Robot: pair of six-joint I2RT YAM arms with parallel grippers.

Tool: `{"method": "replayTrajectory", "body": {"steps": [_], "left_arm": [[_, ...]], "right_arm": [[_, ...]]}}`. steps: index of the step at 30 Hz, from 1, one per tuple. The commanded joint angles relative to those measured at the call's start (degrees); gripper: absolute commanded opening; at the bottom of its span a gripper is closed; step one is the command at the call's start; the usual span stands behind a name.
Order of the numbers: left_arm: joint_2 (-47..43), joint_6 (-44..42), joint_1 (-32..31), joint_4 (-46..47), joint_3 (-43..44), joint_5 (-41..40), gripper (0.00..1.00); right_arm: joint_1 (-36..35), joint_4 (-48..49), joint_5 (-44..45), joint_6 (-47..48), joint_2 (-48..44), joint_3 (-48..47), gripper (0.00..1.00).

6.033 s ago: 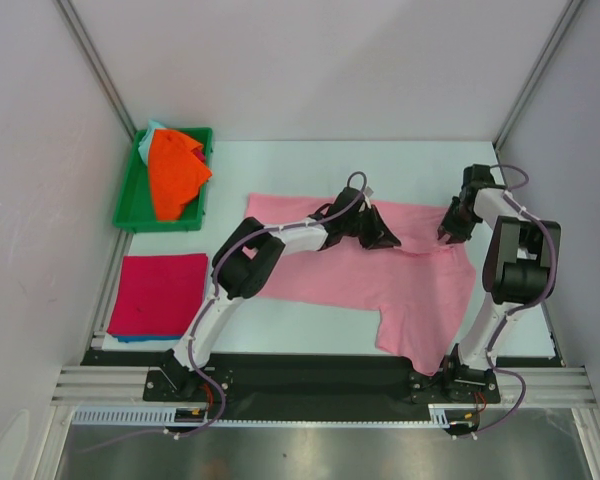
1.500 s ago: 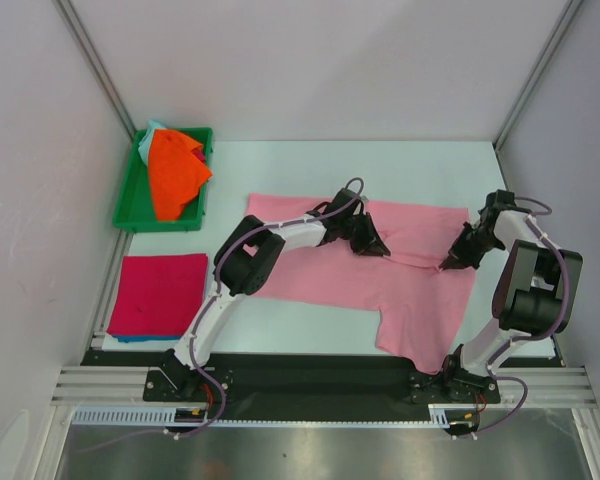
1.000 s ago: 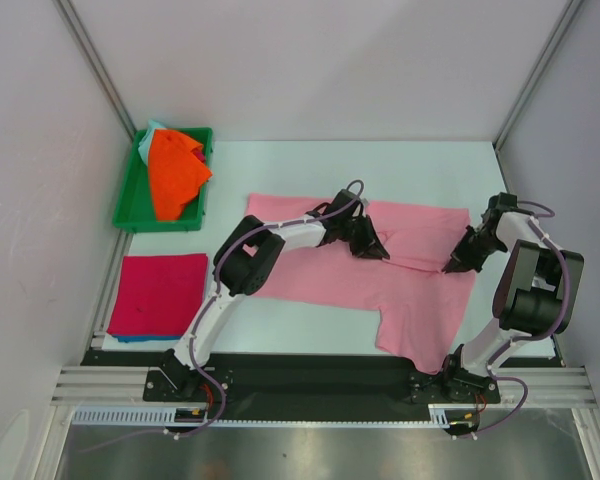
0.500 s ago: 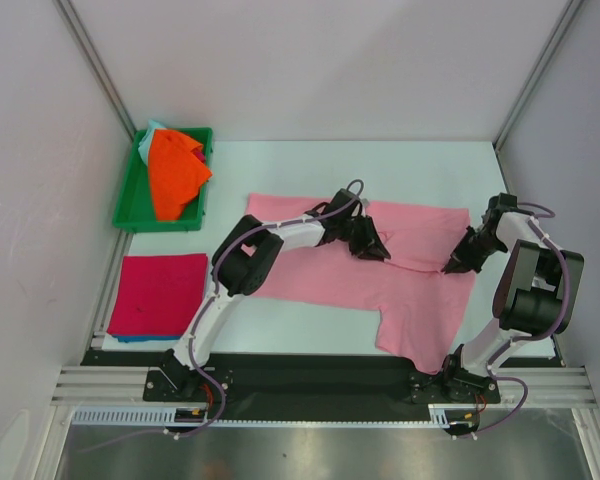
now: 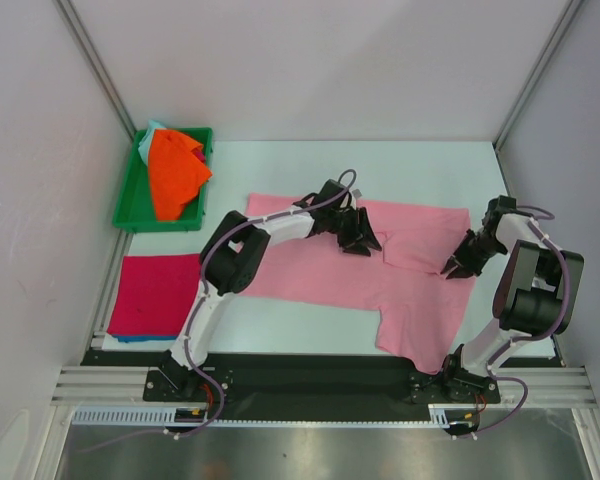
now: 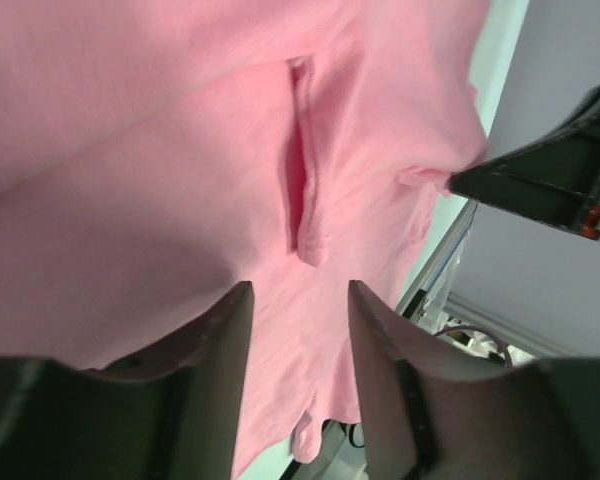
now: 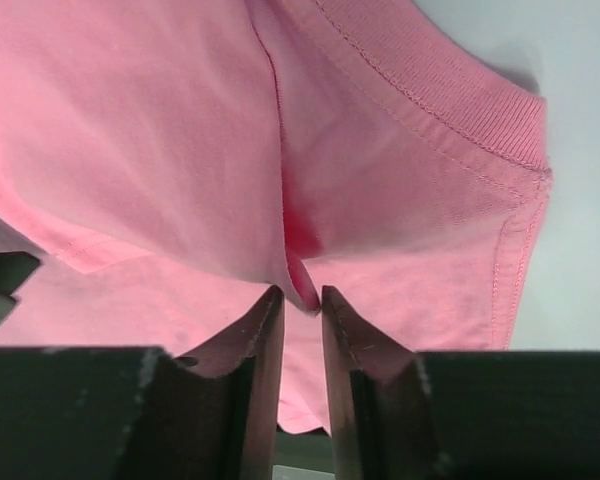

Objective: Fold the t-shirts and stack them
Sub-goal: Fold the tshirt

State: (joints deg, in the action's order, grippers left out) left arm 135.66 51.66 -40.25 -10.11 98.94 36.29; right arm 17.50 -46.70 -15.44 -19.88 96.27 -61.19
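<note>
Garment in work: light pink t-shirt (image 5: 320,270) lies spread flat across the middle of the table (image 5: 280,165), with one part reaching toward the near edge on the right side
Left gripper (image 5: 358,243): low over the upper middle of the pink cloth; in the left wrist view its fingers (image 6: 225,340) stand clearly apart with nothing between them, and only flat cloth shows below the gap
Crease (image 6: 298,170): raised lengthwise fold in the pink cloth, just ahead of the left fingertips and apart from them
Right gripper (image 5: 453,267): at the shirt's right edge, beside a stitched hem; in the right wrist view its fingers (image 7: 255,350) stand a narrow gap apart, and a thin ridge of cloth ends right at the fingertips, not visibly clamped
Tray: green tray (image 5: 128,200) at the far left holds a crumpled bright orange t-shirt (image 5: 175,175), with a pale teal t-shirt (image 5: 154,128) showing at its far corner
Stack: magenta-red t-shirt (image 5: 160,293) lies folded into a flat rectangle by the left edge, just in front of the tray and well apart from the pink one
</note>
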Motion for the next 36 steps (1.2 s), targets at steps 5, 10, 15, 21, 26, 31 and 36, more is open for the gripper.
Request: {"method": "replayTrajectory", "body": {"steps": [5, 10, 15, 21, 26, 31, 36], "left_arm": [[-0.40, -1.21, -0.27, 6.76, 0.55, 5.80, 0.53], [1.72, 0.55, -1.15, 7.56, 2.67, 6.42, 0.52], [2.68, 1.60, -2.29, 8.26, 3.02, 6.51, 0.52], [3.21, 2.21, -3.43, 8.96, 2.75, 5.63, 0.50], [5.32, 4.76, -3.52, 11.41, 5.03, 5.37, 0.39], [4.80, 5.30, -3.52, 11.17, 6.09, 5.28, 0.13], [1.38, 4.06, -3.43, 8.79, 3.55, 4.93, 0.00]], "right_arm": [[0.26, 2.93, 0.24, 2.04, -3.63, 2.83, 0.32], [-0.01, 4.86, 0.15, 2.21, -3.02, 4.15, 0.33], [-0.09, 5.83, 1.03, 2.92, -3.63, 4.59, 0.34], [-0.44, 6.53, 0.77, 3.18, -2.84, 4.06, 0.36], [-0.97, 6.27, 1.46, 3.36, -2.31, 3.10, 0.33], [-0.97, 4.34, 1.03, 2.39, -2.31, 1.16, 0.05], [-0.53, 1.27, 0.68, 1.42, -4.24, -0.51, 0.00]]}}
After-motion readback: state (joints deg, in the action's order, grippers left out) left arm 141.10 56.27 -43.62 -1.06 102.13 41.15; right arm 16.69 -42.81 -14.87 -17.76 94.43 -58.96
